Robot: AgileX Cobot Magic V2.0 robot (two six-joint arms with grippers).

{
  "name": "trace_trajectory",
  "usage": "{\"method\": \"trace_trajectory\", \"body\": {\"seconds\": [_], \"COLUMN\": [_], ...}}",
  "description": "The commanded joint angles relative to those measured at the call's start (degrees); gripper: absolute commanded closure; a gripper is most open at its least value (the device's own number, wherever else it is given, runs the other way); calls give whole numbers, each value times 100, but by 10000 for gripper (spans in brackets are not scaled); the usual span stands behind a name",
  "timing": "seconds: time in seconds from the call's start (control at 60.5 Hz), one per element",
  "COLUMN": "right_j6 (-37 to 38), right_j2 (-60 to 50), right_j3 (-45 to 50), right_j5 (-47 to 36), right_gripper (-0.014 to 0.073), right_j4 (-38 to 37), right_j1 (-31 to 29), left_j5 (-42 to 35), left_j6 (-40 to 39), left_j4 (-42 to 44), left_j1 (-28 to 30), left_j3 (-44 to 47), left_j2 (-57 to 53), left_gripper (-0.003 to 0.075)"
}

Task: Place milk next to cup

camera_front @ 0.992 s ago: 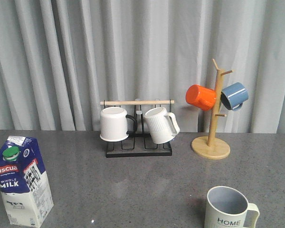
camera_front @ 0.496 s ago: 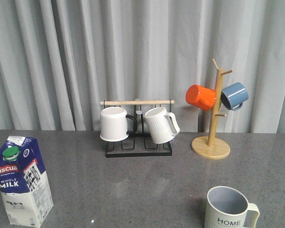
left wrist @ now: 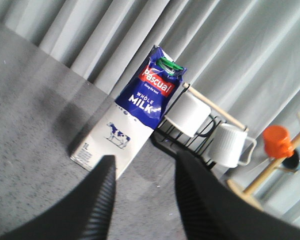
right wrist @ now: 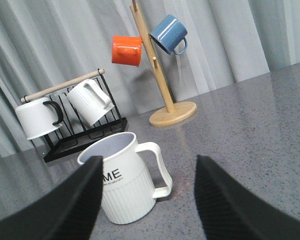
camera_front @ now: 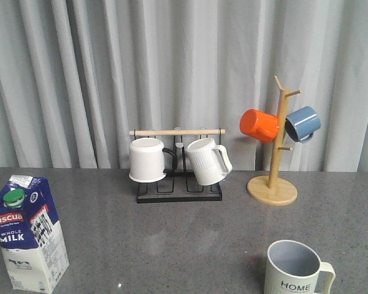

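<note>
One milk, one cup, four hung mugs; both grippers' jaws partly open.

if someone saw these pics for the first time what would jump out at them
Probably the orange mug and the blue mug hanging on the wooden mug tree at the back right of the grey table. Next, the blue and white milk carton standing upright at the front left, far from the HOME cup at the front right. Both grippers are open: the left gripper faces the milk, the right gripper the cup.
</note>
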Motion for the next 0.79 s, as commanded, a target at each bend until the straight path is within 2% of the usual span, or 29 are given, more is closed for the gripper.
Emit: {"method": "trace_trajectory", "body": {"seconds": [0.0,0.066,0.132,0.281,0.38,0.463,0.579,0.678,0.777], "right_j6": [96,39,24,-37,-685,-1439,-2586,-3479,-3823], "right_j2": [105,150,277,1005,1687,2317,3268,3998,4587], "right_j3": [-214,-373,-738,-2214,-3288,-4058,-4905,-5054,-4882], "right_j5": [-748,-665,-294,1198,1973,2372,3092,3734,4002], "right_gripper": [142,149,154,155,155,156,156,156,156], "right_j4": [66,-9,-184,-726,-664,-317,706,1637,2120], "right_j1": [-6,-6,-6,-6,-6,-6,-6,-6,-6], "left_j5": [-523,-701,-516,633,1474,1923,2180,2186,2150], "left_j6": [-40,26,131,848,1342,1582,1841,1966,1966], "left_j4": [-355,-372,-297,250,323,328,328,328,328], "left_j1": [-3,-19,-19,-19,-19,-19,-19,-19,-19], "left_j3": [-177,-195,-383,-1323,-2184,-2802,-3477,-3817,-3880], "left_j2": [-73,-73,-60,47,505,1023,1739,2243,2552], "left_gripper": [372,372,372,372,373,373,374,374,374]}}
